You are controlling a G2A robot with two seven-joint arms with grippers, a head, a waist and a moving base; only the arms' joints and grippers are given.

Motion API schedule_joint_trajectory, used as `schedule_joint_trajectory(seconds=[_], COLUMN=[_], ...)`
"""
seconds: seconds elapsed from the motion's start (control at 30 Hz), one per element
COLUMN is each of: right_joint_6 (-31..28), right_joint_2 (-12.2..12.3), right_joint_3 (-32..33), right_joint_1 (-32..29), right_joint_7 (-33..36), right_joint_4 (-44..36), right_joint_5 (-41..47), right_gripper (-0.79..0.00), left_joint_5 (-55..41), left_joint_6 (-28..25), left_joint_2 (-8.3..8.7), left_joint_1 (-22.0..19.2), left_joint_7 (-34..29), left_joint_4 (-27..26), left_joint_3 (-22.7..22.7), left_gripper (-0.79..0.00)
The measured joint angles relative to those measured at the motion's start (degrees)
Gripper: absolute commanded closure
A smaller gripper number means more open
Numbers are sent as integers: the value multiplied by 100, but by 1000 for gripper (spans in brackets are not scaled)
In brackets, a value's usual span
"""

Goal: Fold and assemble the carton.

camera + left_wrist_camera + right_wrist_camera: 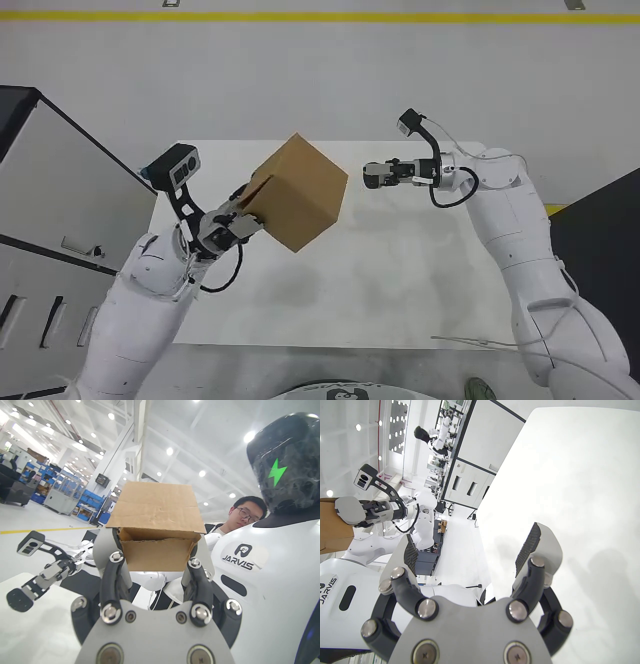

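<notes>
A brown cardboard carton (298, 190) hangs tilted above the left half of the white table (400, 290), formed into a box. My left gripper (243, 212) is shut on the carton's lower left edge. In the left wrist view the carton (155, 517) sits between the two fingers (113, 555), with a folded flap showing at its near end. My right gripper (368, 176) hovers to the right of the carton, apart from it, open and holding nothing. In the right wrist view its pads (528, 545) are wide apart over the table (570, 487), and the carton (332, 527) shows far off.
A grey cabinet (55, 200) stands left of the table. A yellow floor line (320, 16) runs along the far side. The right and front parts of the tabletop are bare.
</notes>
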Motion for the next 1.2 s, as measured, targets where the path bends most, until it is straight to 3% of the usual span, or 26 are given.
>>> schedule_joint_trajectory(seconds=[0.33, 0.53, 0.7, 0.97, 1.1, 1.2], right_joint_6=[0, 0, 0, 0, 0, 0], right_joint_2=[0, 0, 0, 0, 0, 0], right_joint_3=[0, 0, 0, 0, 0, 0], right_joint_1=[0, 0, 0, 0, 0, 0], right_joint_7=[0, 0, 0, 0, 0, 0], right_joint_4=[0, 0, 0, 0, 0, 0], right_joint_5=[0, 0, 0, 0, 0, 0], right_gripper=[-785, -785, -785, -785, -785, -785], left_joint_5=[7, -932, -1827, -2803, -2700, -2055], left_joint_6=[22, -214, -222, -222, -222, -222], left_joint_2=[-3, -48, -53, -106, -172, -223], left_joint_1=[2, -51, -175, -325, -411, -481], left_joint_7=[28, 235, -144, -1079, -1393, -1382], left_joint_4=[12, 25, 133, 303, 372, 381], left_joint_3=[-2, 409, 629, 625, 453, 210], left_gripper=[0, 0, 0, 0, 0, 0])
